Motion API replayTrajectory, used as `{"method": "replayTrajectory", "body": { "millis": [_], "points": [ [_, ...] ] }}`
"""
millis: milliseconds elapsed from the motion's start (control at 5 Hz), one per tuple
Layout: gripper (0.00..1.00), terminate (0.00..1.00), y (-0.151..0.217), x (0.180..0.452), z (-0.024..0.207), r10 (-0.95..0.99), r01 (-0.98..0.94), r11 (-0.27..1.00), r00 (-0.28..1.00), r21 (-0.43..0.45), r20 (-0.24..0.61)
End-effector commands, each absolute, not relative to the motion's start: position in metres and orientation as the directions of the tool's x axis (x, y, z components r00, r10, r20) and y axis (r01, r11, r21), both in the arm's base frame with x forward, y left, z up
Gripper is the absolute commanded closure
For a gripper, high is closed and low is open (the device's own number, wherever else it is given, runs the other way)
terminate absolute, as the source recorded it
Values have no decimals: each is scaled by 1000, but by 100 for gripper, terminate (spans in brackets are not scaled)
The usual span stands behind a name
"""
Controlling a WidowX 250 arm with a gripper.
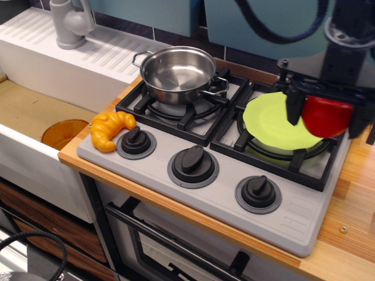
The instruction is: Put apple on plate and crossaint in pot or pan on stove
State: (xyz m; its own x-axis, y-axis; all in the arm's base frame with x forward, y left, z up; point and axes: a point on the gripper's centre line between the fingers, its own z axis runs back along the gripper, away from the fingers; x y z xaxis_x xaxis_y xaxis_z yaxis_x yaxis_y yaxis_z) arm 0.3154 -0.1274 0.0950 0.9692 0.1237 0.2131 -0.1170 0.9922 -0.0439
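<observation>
No writing is readable anywhere. The gripper point(326, 112) has its jaws clenched on the apple point(326, 116), held above the stove's point(217, 186) right rear, over the plate's point(271, 120) right edge. The crossaint point(110, 128) lies at the stove's front-left corner, tips toward the knobs. The pot point(177, 73) sits on the stove's left burner.

My matt black plastic fingers point(295, 109) held the glossy red apple point(326, 116); the round steel pot point(178, 74) shone, the lime-green plate point(275, 120) looked smooth.
</observation>
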Motion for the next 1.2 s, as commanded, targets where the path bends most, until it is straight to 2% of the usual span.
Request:
{"method": "replayTrajectory", "body": {
  "millis": [0, 200, 600, 800, 1000],
  "points": [
    [100, 0, -110, 348, 100, 87, -67, 995, 946, -74, 312],
    [100, 0, -105, 353, 101, 76, -56, 996, 947, -73, 313],
    [100, 0, -110, 356, 84, 84, -55, 994, 936, -93, 341],
    [0, 0, -117, 353, 78, 102, -73, 993, 935, -97, 340],
    [0, 0, -119, 350, 80, 100, -73, 993, 935, -93, 339]
  ]
}}
